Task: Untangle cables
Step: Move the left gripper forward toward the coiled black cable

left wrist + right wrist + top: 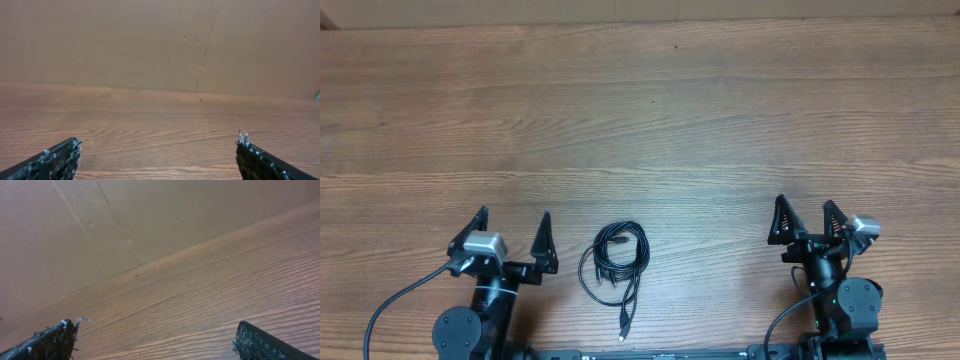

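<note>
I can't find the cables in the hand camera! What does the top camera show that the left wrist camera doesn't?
Only the overhead view shows the cables, a loose black bundle, and the open right gripper. Only the left wrist view shows more than a strip of the brown wall. Both show the wooden table and the left gripper, open and empty.

Wooden table (pixel 650 110) lies open far ahead; only the coiled cables (pixel 616 265) sit between left arm (pixel 485 305) and right arm (pixel 840 290).
</note>
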You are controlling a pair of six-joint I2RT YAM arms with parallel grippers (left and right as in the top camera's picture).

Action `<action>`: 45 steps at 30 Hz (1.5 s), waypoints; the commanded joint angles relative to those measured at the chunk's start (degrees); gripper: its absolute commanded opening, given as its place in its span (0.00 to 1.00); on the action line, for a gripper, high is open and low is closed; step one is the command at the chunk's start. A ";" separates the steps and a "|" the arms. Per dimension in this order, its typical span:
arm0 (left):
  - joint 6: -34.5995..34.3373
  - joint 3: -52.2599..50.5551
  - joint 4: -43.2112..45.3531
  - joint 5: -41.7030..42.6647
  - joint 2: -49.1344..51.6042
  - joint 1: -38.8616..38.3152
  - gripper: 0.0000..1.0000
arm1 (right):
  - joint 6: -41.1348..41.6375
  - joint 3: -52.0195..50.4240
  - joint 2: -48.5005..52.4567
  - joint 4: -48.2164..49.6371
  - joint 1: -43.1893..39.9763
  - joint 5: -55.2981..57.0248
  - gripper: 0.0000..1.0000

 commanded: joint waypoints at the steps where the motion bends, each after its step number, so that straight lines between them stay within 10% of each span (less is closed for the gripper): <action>1: -0.81 1.57 -0.02 4.44 2.62 -0.37 1.00 | 0.44 -0.61 0.13 0.33 0.28 -0.52 1.00; 28: 0.11 7.21 0.61 13.07 20.06 -0.37 0.99 | 0.44 -0.61 0.13 0.33 0.28 -0.52 1.00; 45: -0.57 25.24 -21.18 13.22 31.43 -0.37 0.99 | 0.44 -0.61 0.13 0.33 0.28 -0.52 1.00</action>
